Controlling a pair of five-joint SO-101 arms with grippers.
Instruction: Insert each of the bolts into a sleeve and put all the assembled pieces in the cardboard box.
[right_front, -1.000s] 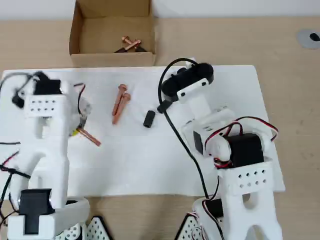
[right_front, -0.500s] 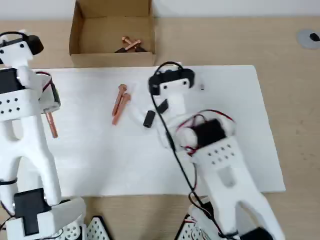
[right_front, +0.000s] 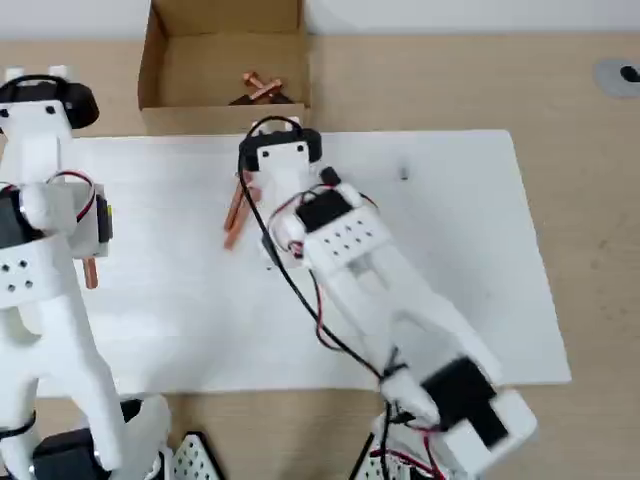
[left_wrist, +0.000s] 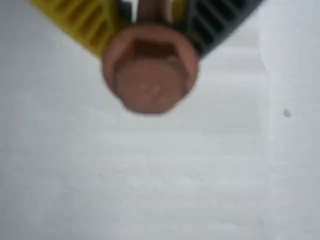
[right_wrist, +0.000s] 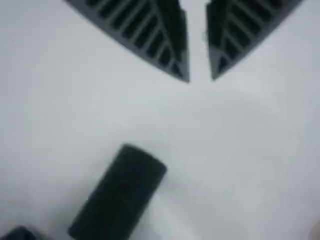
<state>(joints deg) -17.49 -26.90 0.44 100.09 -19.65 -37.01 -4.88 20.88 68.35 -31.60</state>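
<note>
The left gripper (left_wrist: 152, 22) is clamped on a copper bolt (left_wrist: 150, 75), held over the white mat's (right_front: 450, 250) left side. Nearer the middle, the right gripper (right_wrist: 198, 75) hangs above the mat, jaws narrowly apart and empty, just beside a black sleeve (right_wrist: 120, 192) lying on its side. Two loose bolts (right_front: 238, 212) lie beyond. Farthest, the cardboard box (right_front: 152, 70) holds assembled pieces (right_front: 260, 88).
</note>
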